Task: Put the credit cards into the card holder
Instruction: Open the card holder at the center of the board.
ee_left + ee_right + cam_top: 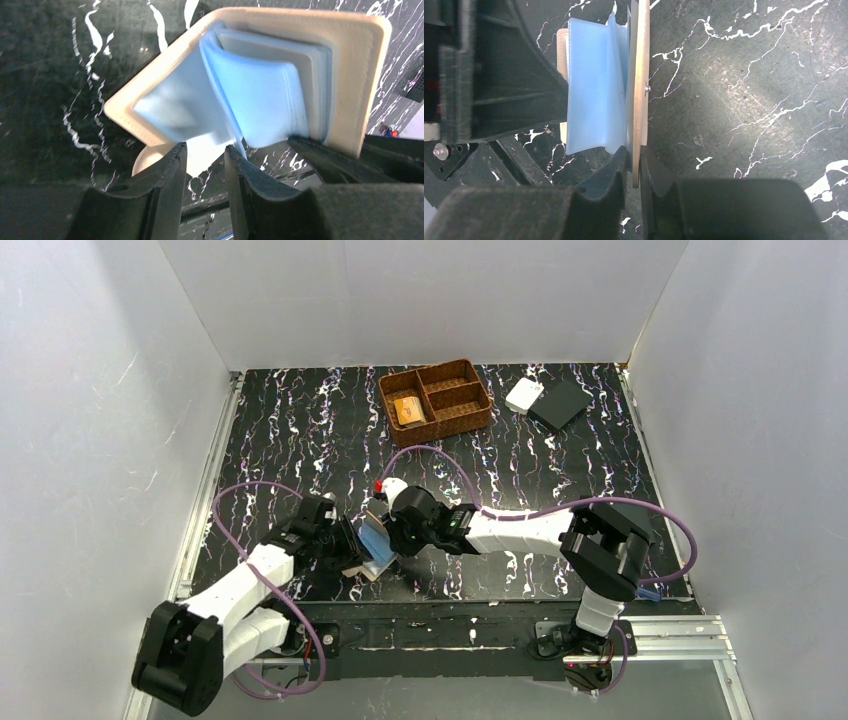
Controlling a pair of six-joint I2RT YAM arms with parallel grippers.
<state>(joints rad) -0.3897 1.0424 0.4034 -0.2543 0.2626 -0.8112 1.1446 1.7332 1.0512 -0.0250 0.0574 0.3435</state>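
The card holder (375, 540) stood tilted at the near middle of the surface (300, 430), spread so its blue slots gaped for a card. The right pincer (634, 157) was clamped on its tan cover. The left pincer (206, 152) stood open by a blue flap. The cards (408, 410) lay far off in the basket (484, 400). No writing showed.

There are two arms, a left arm (245, 585) and a right arm (520, 530), one wallet (376, 540), one basket (447, 430) of three compartments, one orange card (408, 410) or stack showing in it, one white piece (523, 394) and one black square (558, 404).
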